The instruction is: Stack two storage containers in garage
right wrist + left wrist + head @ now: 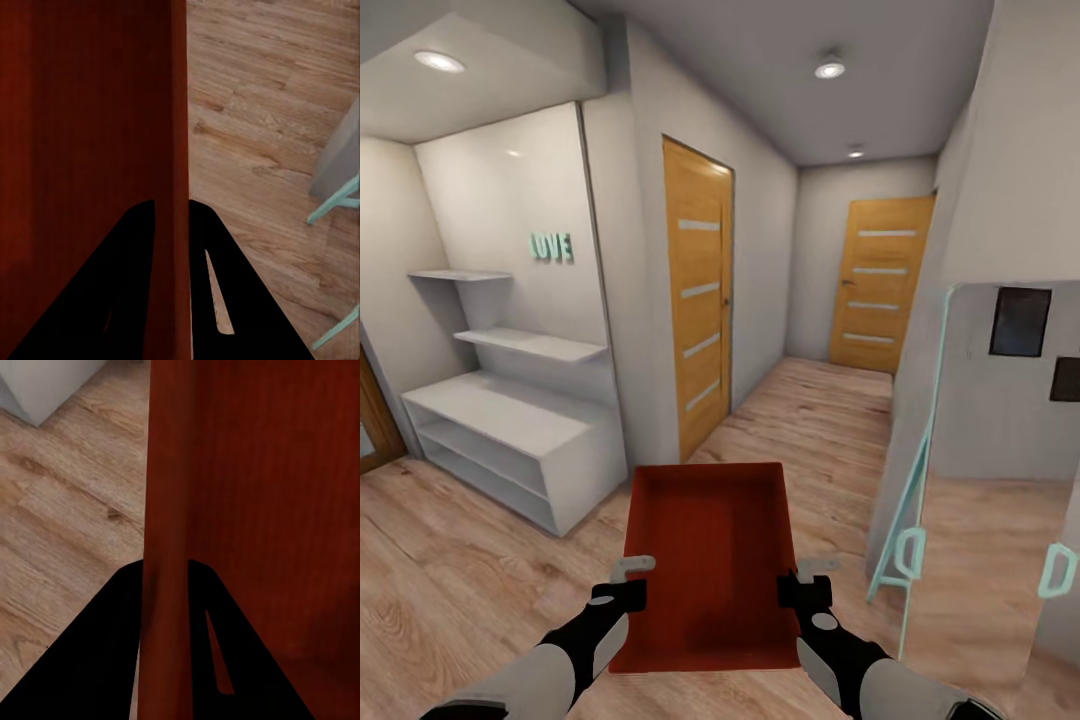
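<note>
Storage container held at 6 o'clock low in head view, over the wood plank floor. Left gripper clamps its left wall, right gripper clamps the right wall, fingers either side of each. Hallway ahead: doors at 12 and 1 o'clock, white shelf unit at 10

matt orange-red plastic container

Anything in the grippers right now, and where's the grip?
One red bin, held by both: left gripper pinches its left wall, right gripper its right wall.
</note>
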You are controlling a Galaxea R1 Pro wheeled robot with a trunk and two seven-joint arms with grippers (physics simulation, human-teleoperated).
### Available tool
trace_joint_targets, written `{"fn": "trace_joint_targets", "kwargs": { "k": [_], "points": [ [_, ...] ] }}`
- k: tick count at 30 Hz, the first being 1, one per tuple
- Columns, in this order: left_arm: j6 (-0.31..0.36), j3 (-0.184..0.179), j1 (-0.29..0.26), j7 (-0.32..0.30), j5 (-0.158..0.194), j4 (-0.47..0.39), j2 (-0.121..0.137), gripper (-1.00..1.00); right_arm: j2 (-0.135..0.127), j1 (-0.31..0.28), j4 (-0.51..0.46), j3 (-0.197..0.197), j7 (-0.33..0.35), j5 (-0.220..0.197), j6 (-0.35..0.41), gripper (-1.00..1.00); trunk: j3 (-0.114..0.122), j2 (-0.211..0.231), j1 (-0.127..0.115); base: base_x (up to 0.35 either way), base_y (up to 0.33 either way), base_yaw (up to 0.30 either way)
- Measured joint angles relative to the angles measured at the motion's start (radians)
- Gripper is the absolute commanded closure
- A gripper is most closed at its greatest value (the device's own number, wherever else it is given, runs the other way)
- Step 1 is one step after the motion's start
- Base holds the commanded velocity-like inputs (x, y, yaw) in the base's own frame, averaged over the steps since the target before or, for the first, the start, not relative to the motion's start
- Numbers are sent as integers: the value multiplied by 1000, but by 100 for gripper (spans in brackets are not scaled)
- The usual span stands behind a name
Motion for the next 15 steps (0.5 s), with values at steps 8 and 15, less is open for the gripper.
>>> {"fn": "trace_joint_targets", "kwargs": {
  "k": [8,15],
  "points": [
    [0,1,0,0,-1,0,0,100,0,0,0,0,0,1,0,100,0,0,0,322,161,0],
    [0,2,0,0,-1,0,-1,100,-1,0,-1,0,0,1,1,100,0,0,0,322,161,-146]
  ]
}}
